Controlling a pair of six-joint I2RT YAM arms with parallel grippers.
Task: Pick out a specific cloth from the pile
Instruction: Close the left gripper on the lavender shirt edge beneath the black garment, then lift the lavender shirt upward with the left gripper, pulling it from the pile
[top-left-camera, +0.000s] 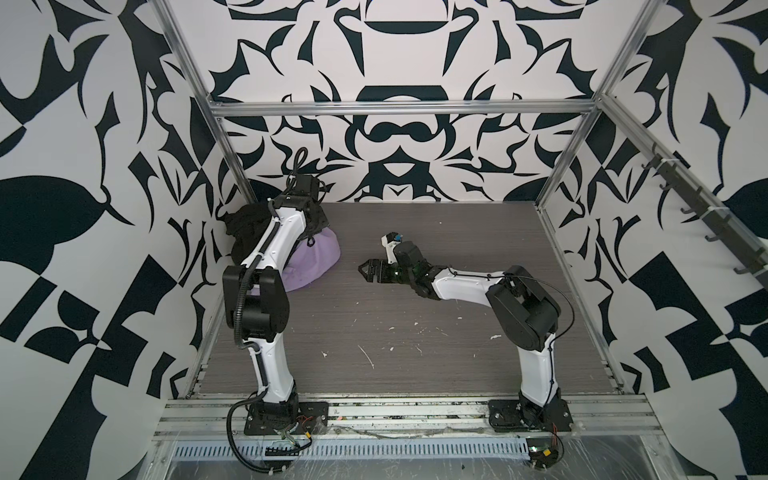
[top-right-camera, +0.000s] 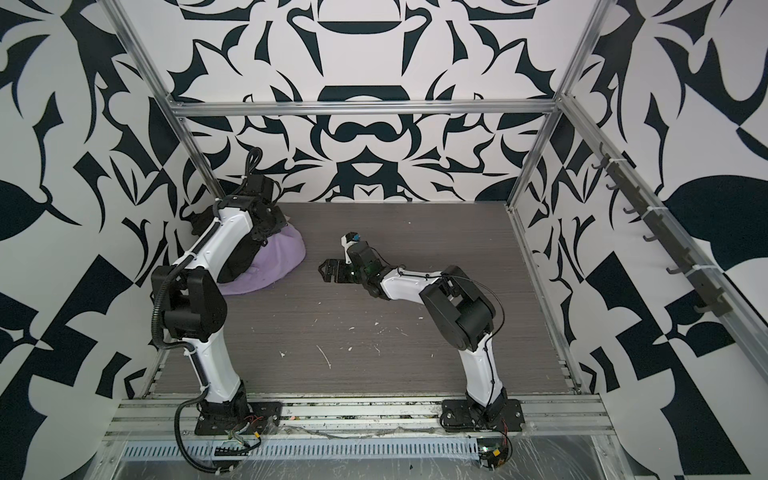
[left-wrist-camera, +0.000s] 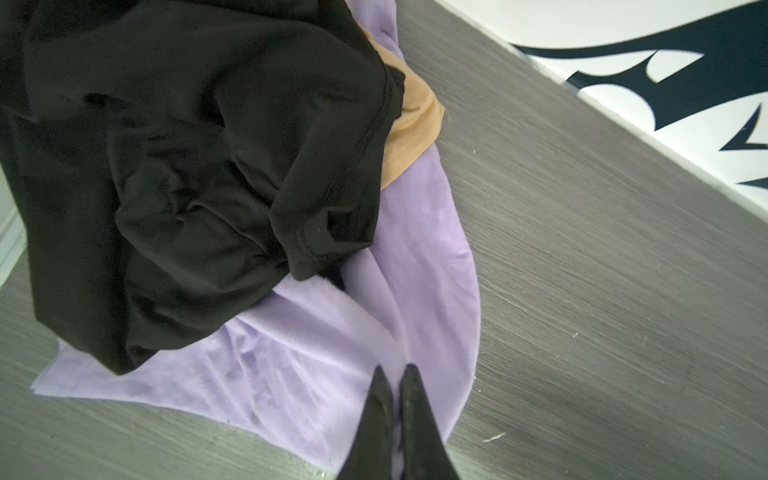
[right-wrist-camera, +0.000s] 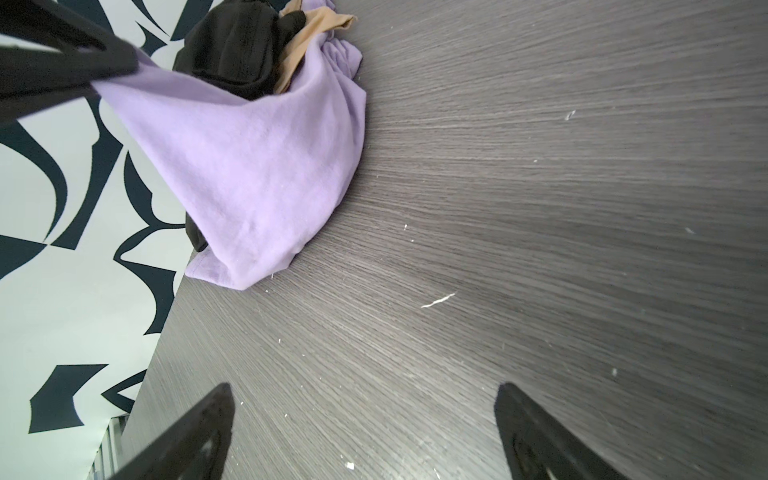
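The pile lies in the back left corner of the table. It is mostly a bulky black cloth lying on the lilac cloth, with a strip of tan cloth at its edge. My left gripper is shut on a fold of the lilac cloth and holds that edge raised off the table like a sling. In both top views it hangs under the left wrist. My right gripper is open and empty above bare table, to the right of the pile.
The grey wood-grain table carries small white flecks. Aluminium frame posts and patterned walls close in the back and sides. A rail of dark hooks runs along the right wall. The pile rests against the left wall.
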